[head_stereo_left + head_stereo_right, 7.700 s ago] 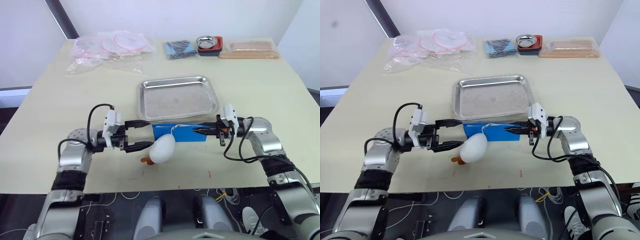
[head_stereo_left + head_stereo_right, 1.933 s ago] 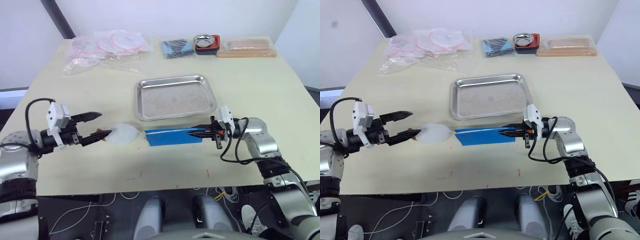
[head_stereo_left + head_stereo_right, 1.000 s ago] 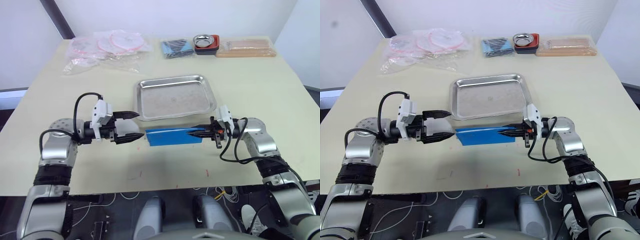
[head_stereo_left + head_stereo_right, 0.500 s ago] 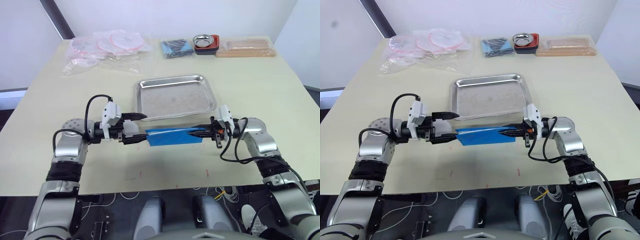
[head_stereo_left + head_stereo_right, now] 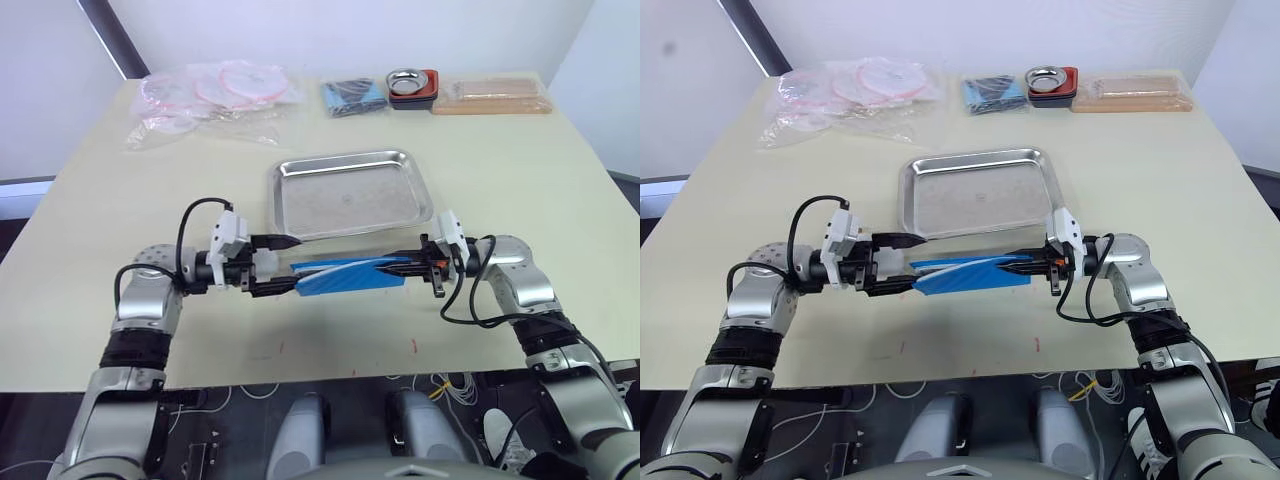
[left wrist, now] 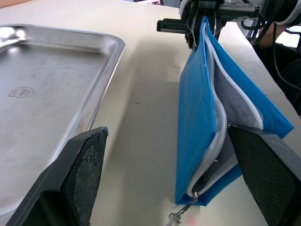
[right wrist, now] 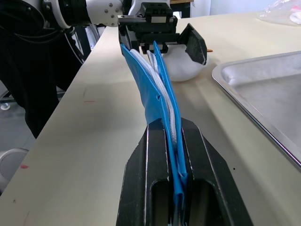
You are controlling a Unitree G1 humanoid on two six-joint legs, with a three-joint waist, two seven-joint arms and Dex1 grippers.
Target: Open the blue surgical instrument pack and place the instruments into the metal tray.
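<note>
- Progress: the bright blue rectangular fabric pack (image 5: 348, 274) is unzipped along one edge, its grey-white lining showing, but I judge it not yet spread open; the large shallow stainless steel tray (image 5: 352, 194) holds no instruments.
- Right claw (image 5: 392, 264): pressed together, pinching the pack's right end.
- Left claw (image 5: 283, 268): spread, its front finger in the pack's mouth and the other behind the pack, not gripping it.
- Position: the pack is held on edge above the cream bench (image 5: 120, 210), just in front of the tray, between my claws.
</note>
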